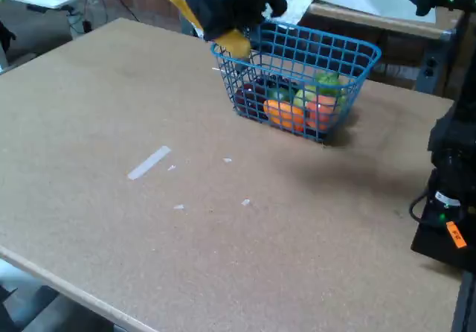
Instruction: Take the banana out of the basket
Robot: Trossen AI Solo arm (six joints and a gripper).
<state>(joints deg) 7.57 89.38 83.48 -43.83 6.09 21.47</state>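
Gripper (216, 19) sits above the left end of the basket (349, 49), blurred and dark in the wrist view. Black fingers closed around the banana (235, 43), gripping it near the middle.

Banana is clear of the basket floor, held just above and outside the basket's left rim. One tip pokes up and left of the gripper; the thicker end hangs down right, overlapping the rim in the picture. Whether it touches the wire cannot be told.

Basket stands upright toward the far side of the brown table (149, 228), near its back edge. Left and in front of the basket the tabletop lies open and wide, broken only by a strip of tape (149, 162) and a few small pale scraps well apart from the basket.

Inside the basket: an orange fruit (282, 114), green pieces (326, 83) and something dark.

Banana looks yellow, curved, small beside the basket; motion blur hides finer detail.
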